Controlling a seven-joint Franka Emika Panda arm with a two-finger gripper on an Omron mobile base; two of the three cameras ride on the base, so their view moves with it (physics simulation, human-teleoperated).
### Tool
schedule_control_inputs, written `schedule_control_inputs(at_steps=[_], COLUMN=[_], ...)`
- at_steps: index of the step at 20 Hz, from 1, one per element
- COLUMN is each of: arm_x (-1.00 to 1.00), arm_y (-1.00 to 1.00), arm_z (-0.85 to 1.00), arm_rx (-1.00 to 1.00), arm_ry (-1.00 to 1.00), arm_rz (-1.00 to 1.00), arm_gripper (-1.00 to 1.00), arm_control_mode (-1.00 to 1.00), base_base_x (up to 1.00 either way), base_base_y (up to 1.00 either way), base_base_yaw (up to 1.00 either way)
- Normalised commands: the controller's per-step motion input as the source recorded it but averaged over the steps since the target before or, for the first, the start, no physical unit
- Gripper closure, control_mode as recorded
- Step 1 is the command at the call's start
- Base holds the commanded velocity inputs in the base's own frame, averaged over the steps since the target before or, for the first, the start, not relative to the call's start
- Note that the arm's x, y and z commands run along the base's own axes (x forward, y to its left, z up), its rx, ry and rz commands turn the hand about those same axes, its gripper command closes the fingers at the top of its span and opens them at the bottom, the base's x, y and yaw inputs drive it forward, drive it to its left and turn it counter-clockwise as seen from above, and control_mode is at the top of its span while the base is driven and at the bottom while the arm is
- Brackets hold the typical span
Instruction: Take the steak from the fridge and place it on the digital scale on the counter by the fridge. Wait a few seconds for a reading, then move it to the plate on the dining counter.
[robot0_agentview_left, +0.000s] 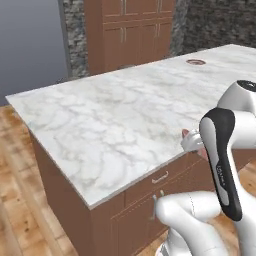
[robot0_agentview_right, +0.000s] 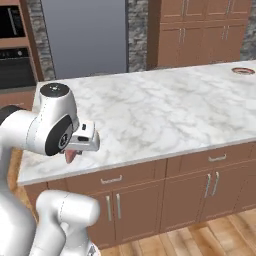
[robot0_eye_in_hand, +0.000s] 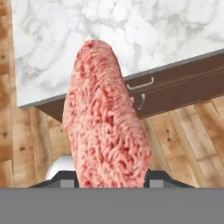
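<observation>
**Count of things in view**

There is one reddish-pink slab of raw steak. One long white marble dining counter with grey veins is there, and on it one small round plate with a dark reddish-brown rim. One tall brown wooden cabinet stands behind. One black built-in wall oven is at the left.

So there's this long white marble dining counter with grey veining running from near left to far right, over brown drawers with small silver handles. A small round plate with a dark reddish-brown rim sits way off at its far right. Near right, a bit of reddish-pink steak peeks out just beside the white arm, at the counter's near edge. Tall brown wooden cabinets stand behind.
</observation>
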Motion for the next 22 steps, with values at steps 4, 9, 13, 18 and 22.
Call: schedule_control_inputs(at_steps=[4, 9, 13, 18, 22], arm_x=[0.0, 0.0, 0.0, 0.0, 0.0], arm_y=[0.0, 0.0, 0.0, 0.0, 0.0], arm_z=[0.0, 0.0, 0.0, 0.0, 0.0], arm_rx=[0.0, 0.0, 0.0, 0.0, 0.0], arm_ry=[0.0, 0.0, 0.0, 0.0, 0.0], arm_rz=[0.0, 0.0, 0.0, 0.0, 0.0], arm_gripper=[1.0, 1.0, 1.0, 1.0, 1.0], arm_control_mode=[1.0, 1.0, 1.0, 1.0, 1.0], base_base_x=[-0.48, -0.02, 0.39, 0.85, 1.0], base_base_y=[1.0, 1.0, 1.0, 1.0, 1.0], base_base_yaw=[-0.01, 0.0, 0.06, 0.1, 0.15])
